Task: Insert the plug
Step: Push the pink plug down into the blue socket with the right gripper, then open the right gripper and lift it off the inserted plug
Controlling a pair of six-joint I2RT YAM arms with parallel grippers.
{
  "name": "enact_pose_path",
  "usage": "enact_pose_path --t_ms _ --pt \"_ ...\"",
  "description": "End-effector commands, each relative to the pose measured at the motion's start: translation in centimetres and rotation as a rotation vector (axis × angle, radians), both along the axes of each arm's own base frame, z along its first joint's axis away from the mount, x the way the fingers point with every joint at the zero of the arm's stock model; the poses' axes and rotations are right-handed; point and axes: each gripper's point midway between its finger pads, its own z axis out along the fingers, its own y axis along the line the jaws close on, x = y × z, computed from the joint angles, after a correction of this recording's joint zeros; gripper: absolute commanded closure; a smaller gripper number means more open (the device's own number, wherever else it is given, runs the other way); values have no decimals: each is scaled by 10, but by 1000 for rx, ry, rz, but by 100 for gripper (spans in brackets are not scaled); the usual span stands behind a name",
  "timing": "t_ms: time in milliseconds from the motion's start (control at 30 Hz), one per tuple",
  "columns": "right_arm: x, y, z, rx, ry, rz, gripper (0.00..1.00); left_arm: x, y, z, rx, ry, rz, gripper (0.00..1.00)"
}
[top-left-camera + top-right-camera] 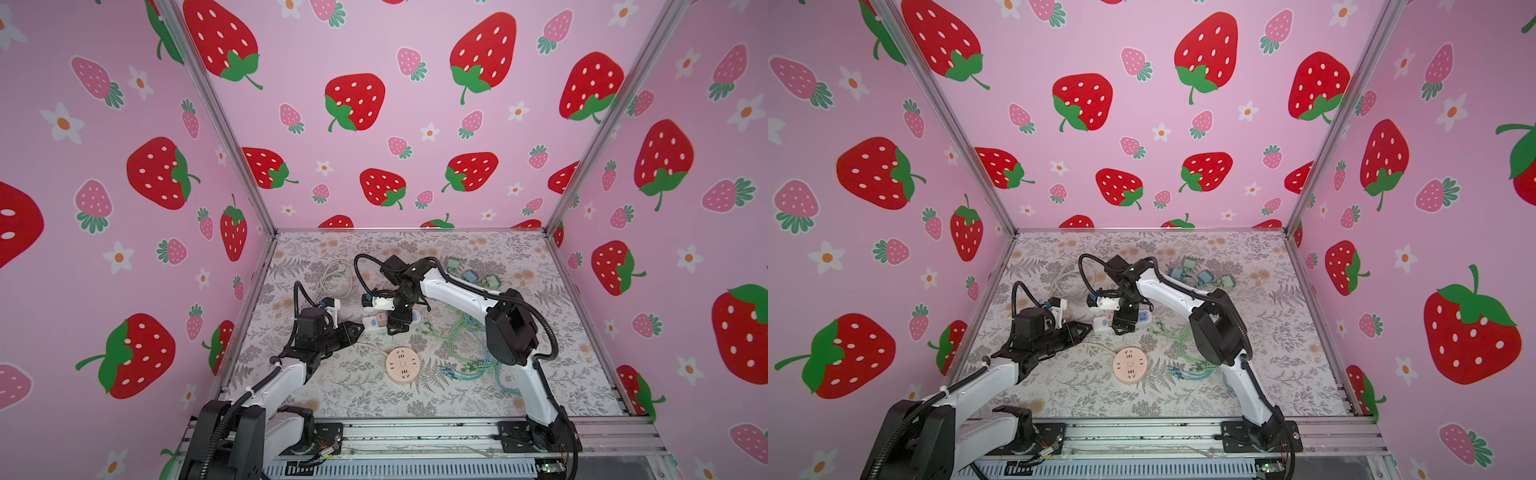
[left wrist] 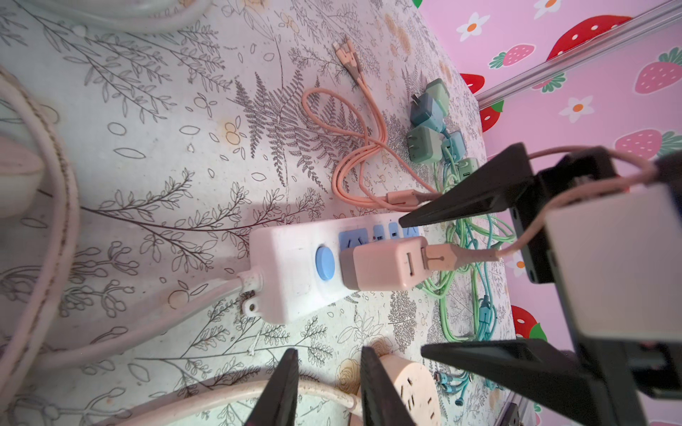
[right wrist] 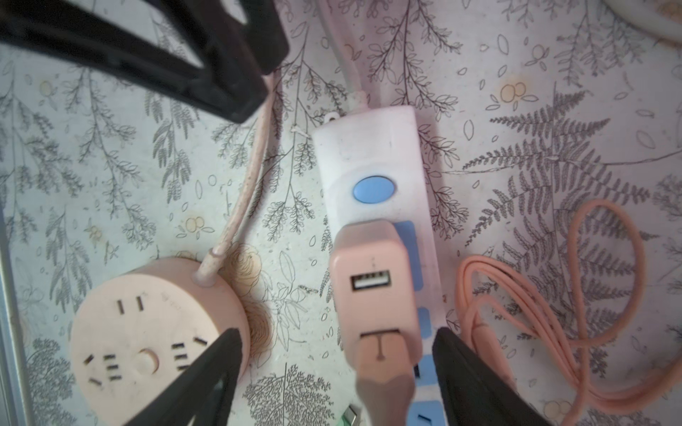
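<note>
Spreading its jaws wide to either side of the pink plug (image 3: 372, 265), the right gripper (image 3: 336, 332) is gripping nothing. The plug is sitting seated in the white power strip (image 3: 365, 147), just beside its blue button (image 3: 373, 190). The left gripper (image 2: 328, 354) is hanging narrowly parted and empty near the strip's cord end. A round pink socket (image 3: 155, 332) is lying beside the strip.
</note>
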Motion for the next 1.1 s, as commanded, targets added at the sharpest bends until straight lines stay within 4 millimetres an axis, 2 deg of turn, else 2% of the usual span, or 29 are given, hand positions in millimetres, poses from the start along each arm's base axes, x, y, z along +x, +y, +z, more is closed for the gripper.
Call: enact_pose_path --t_ms 0,267,500,800,1067 --pt "-13 -6 17 42 43 19 8 3 1 7 -2 -16 11 68" --pt "-26 -22 14 29 119 26 5 5 2 10 3 -24 17 68" --pt "-47 -34 13 38 205 57 4 8 2 15 6 -38 19 67" --pt "-80 -32 38 164 356 144 0 11 2 19 6 -48 16 66" --pt "-95 -33 59 277 455 206 1 12 0 24 -1 -54 11 65"
